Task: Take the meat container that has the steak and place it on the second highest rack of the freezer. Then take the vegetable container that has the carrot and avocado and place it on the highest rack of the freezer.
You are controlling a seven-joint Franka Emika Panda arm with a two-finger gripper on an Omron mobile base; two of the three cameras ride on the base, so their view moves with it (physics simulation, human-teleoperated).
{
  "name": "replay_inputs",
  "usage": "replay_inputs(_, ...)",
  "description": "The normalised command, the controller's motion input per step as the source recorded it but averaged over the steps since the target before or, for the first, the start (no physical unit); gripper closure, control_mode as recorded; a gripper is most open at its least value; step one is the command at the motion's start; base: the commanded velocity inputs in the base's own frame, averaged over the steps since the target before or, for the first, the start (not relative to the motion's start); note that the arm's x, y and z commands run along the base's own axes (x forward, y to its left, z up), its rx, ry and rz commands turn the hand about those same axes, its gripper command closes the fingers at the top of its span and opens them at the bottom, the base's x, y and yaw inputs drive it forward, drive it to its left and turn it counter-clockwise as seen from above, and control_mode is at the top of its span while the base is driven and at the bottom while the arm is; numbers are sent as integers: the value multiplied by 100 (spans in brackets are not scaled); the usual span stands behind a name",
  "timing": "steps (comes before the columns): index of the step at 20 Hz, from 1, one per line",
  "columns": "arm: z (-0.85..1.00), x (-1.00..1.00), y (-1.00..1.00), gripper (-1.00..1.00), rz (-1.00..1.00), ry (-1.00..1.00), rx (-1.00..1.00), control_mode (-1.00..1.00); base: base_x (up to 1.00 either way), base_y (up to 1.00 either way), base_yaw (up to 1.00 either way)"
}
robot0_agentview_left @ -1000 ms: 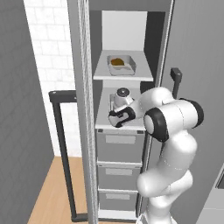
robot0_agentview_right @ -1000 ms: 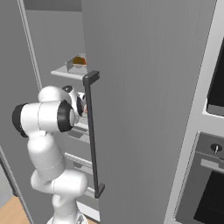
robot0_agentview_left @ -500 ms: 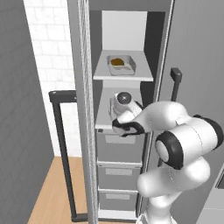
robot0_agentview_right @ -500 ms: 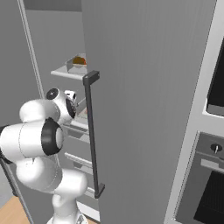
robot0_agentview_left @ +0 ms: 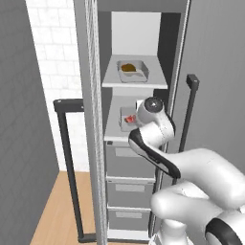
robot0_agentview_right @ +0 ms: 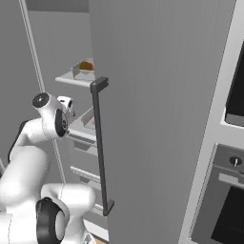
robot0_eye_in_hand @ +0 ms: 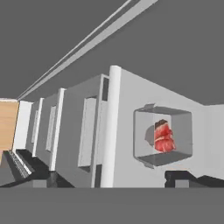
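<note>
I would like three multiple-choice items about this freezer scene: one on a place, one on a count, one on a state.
1. Where is the steak tray?
A. top shelf
B. second shelf
C. a drawer

2. How many drawers sit under the shelves?
A. one
B. three
C. five

3. The hand is:
A. open, holding nothing
B. shut on the tray
C. shut on the handle

Key: 1 B, it lies below the vegetable tray. 2 B, three fronts are stacked. 3 A, the fingertips stand apart, short of the tray.

Steak (robot0_eye_in_hand: 164,137) tray on freezer's (robot0_agentview_left: 139,43) lower shelf, carrot and avocado (robot0_agentview_left: 128,68) tray above.
</note>
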Motion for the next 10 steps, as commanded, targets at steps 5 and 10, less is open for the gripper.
replay_inputs(5,100,-100,0,-100,0,1,0,-100,0,0,0)
replay_inputs(10,91,-86,-14,-100,0,-7,1,-100,0,0,0)
